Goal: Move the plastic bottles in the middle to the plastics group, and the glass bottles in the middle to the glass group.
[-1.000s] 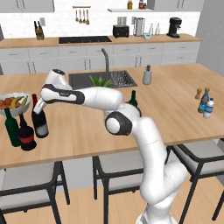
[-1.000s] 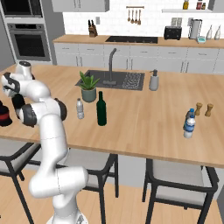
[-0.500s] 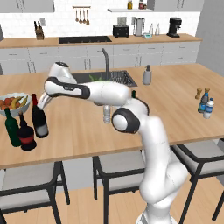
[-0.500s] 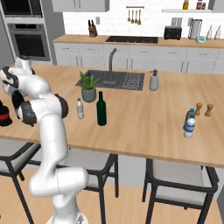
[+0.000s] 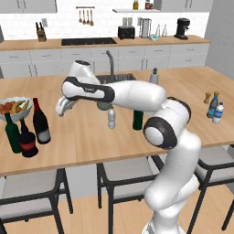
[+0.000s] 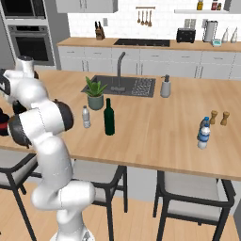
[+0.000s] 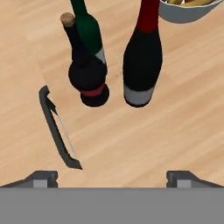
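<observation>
Smooth wood-grain counter. At 9 o'clock in the left base view: slim green bottle, squat dark bottle with red band, tall wine bottle with red foil and grey label, standing close together beside fruit bowl. Gripper just right of wine bottle, jaws spread wide, holding nothing. Centre: small clear plastic bottle, taller green bottle, potted plant behind. At 3 o'clock: two blue-labelled bottles, pepper mills. No label text legible.
</observation>
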Robot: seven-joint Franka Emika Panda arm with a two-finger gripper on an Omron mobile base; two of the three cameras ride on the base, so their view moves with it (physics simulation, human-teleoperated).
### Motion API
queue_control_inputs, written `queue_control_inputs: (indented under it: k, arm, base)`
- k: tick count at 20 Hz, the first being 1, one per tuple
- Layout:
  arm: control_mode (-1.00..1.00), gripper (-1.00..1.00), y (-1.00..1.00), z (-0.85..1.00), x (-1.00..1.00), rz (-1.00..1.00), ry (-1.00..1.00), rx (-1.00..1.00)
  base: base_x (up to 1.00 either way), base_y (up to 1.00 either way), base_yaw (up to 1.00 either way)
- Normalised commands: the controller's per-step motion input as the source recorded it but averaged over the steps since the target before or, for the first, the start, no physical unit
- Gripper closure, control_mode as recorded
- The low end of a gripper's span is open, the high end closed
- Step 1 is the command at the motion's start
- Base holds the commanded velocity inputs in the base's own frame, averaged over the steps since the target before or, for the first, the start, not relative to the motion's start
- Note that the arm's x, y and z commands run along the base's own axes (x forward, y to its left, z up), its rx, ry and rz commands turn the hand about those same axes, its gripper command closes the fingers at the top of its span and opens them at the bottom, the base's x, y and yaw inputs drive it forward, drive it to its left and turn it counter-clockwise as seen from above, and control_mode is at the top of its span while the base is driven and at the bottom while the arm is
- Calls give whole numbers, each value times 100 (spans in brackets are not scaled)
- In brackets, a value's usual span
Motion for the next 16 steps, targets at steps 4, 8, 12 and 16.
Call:
queue_control_inputs:
  k: [4,8,12,16]
  arm:
    - [-100,-100,-100,-10,-75,-24,0,0]
    - [-100,-100,-100,14,-54,-29,0,0]
    - [-100,-100,-100,31,-20,-36,6,-2]
    - [-100,-100,-100,22,1,-43,15,-10]
  base:
    - [0,0,0]
    - [0,0,0]
    - [0,0,0]
    - [0,0,0]
